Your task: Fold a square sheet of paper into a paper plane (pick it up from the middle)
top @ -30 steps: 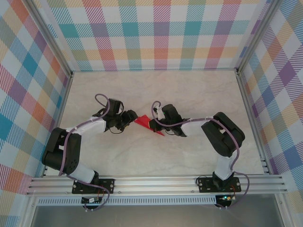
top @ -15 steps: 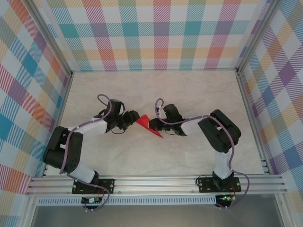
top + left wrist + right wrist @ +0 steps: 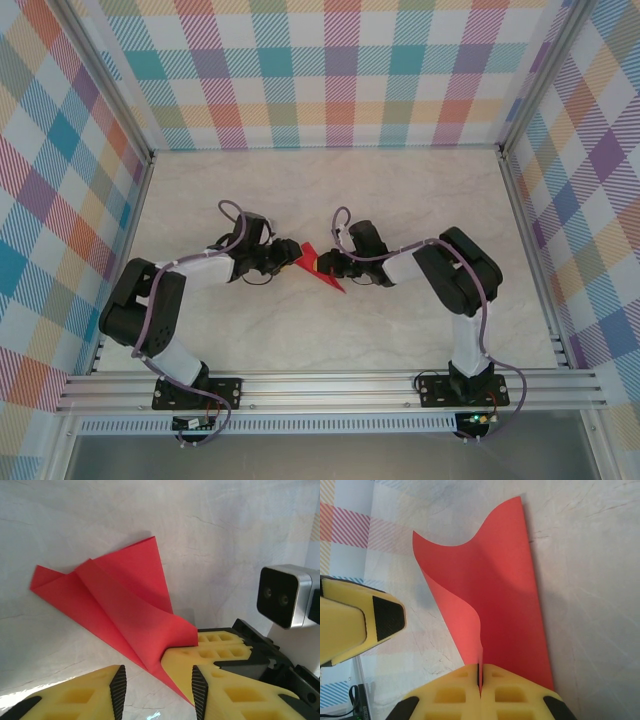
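Paper, red and part-folded, is being pinched at the middle of the surface by the closed right fingers. The left fingers are being held narrowly apart beside its left end. Tearing is being risked by any opposing pull.

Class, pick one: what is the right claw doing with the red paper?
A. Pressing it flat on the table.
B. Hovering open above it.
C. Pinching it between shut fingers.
C: the right claw is shut, with the red paper clamped between its yellow fingers.
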